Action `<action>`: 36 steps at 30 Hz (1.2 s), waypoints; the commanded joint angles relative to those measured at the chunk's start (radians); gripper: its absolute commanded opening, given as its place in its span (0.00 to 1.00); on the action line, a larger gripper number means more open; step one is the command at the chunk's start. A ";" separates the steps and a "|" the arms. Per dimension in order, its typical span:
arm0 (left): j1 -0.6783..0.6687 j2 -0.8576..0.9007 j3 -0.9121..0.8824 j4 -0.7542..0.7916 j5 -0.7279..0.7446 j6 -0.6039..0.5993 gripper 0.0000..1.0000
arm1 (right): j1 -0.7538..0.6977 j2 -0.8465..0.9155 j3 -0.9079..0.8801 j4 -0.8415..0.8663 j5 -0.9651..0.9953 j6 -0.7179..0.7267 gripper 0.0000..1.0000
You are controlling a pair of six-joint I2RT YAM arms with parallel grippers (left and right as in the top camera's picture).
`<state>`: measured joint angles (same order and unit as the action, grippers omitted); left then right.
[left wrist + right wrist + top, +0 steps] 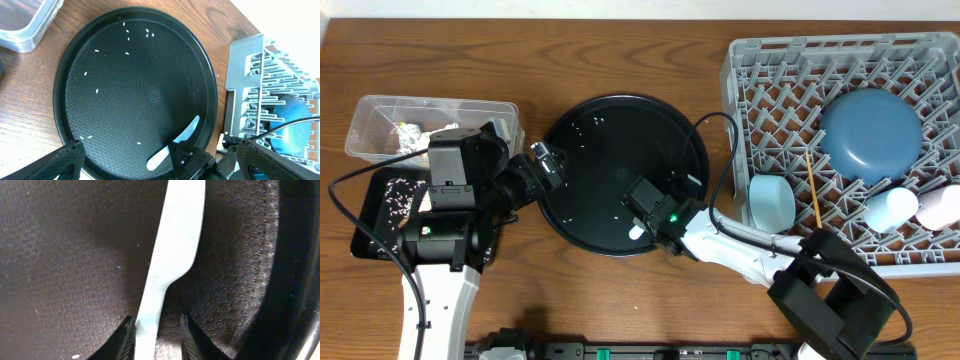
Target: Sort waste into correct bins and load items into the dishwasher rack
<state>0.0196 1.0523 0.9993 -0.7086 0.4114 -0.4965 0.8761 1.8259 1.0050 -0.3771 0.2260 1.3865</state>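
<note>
Your right end effector stood narrowly parted astride the handle of the white knife, with a gap on one side. The knife lay flat on the round black tray, near its rim. Your left end effector hung wide open and empty.

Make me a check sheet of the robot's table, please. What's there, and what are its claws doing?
surface: brown wooden table.
job's things: blue plate, light blue bowl, chopstick, pale blue cup and pink cup in the rack; white knife on the round black tray; snack wrapper in the clear tub; rice grains in the shallow black tray.
clutter: stray grains on the round tray.
grippers: left gripper open, empty; right gripper straddles the knife handle, not clamped.
cables: black cable arcs beside the rack.
surroundings: pale strip beyond the far edge.
</note>
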 commanded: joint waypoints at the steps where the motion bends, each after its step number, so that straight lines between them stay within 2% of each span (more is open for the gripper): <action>1: 0.005 0.001 0.014 -0.002 -0.009 0.014 0.98 | 0.002 0.026 -0.004 -0.004 0.039 0.015 0.19; 5: 0.005 0.001 0.014 -0.002 -0.009 0.014 0.98 | 0.002 0.026 -0.004 -0.004 0.039 0.015 0.07; 9: 0.005 0.001 0.014 -0.002 -0.009 0.014 0.98 | 0.002 0.026 -0.004 -0.005 0.040 0.015 0.05; 11: 0.005 0.001 0.014 -0.002 -0.009 0.014 0.98 | 0.002 0.026 -0.004 -0.004 0.040 0.014 0.01; 14: 0.005 0.001 0.014 -0.002 -0.009 0.014 0.98 | 0.002 0.026 -0.003 0.003 0.051 0.000 0.01; 20: 0.005 0.001 0.014 -0.002 -0.009 0.014 0.98 | -0.003 0.024 0.049 -0.006 0.062 -0.154 0.01; 27: 0.005 0.001 0.014 -0.002 -0.009 0.014 0.98 | -0.008 0.024 0.096 -0.074 0.062 -0.174 0.01; 33: 0.005 0.001 0.014 -0.002 -0.009 0.014 0.98 | -0.013 0.024 0.096 -0.083 0.063 -0.180 0.01; 36: 0.005 0.001 0.014 -0.002 -0.009 0.014 0.98 | -0.021 0.024 0.095 -0.082 0.068 -0.180 0.18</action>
<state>0.0196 1.0523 0.9993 -0.7086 0.4114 -0.4965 0.8684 1.8393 1.0840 -0.4557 0.2691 1.2274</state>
